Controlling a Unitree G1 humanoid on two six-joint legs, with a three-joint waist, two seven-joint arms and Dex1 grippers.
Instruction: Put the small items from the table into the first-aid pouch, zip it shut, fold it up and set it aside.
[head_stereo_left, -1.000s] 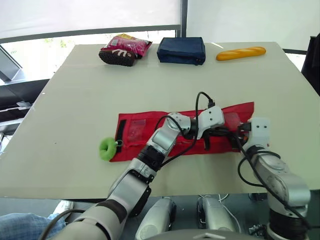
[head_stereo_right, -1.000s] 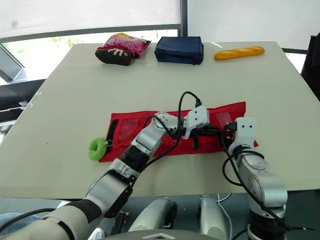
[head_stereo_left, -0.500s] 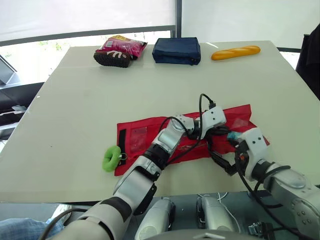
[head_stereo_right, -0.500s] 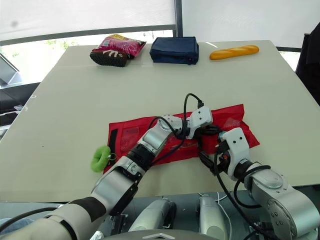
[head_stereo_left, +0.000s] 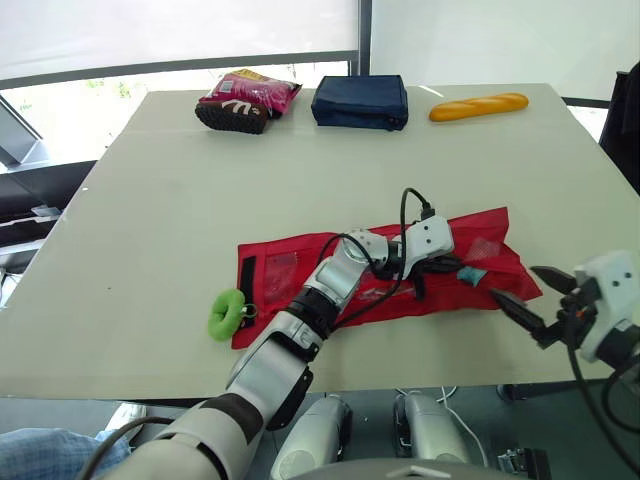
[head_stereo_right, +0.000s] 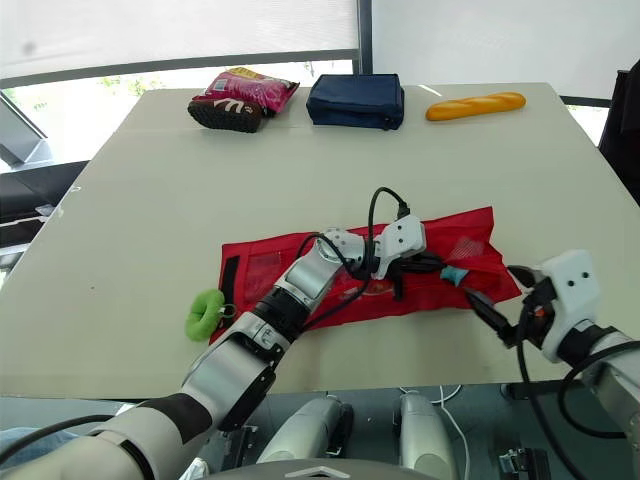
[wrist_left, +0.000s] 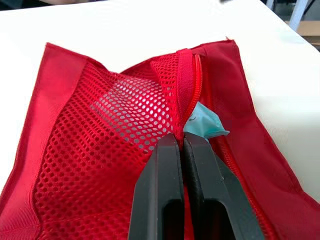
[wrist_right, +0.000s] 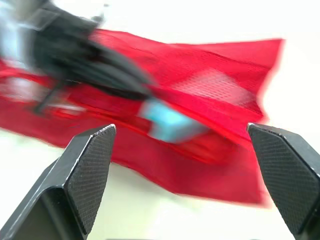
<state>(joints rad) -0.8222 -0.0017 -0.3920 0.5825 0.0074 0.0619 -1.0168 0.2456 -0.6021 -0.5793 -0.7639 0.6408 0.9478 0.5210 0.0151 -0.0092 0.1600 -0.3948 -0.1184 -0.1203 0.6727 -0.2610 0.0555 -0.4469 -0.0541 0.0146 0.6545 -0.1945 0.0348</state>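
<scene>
The first-aid pouch was bright red, its mesh panel a honeycomb of small holes with a pale patch behind it. A black strap crossed one end, beside a lime-green ring. A light teal item lay at the red zip. The desk was plain cream. At its far edge sat a navy-blue bag, a magenta and brown snack packet and a golden-yellow bread loaf. The left gripper had smooth black jaws; the right gripper had black jaws with finely cross-hatched pads.
</scene>
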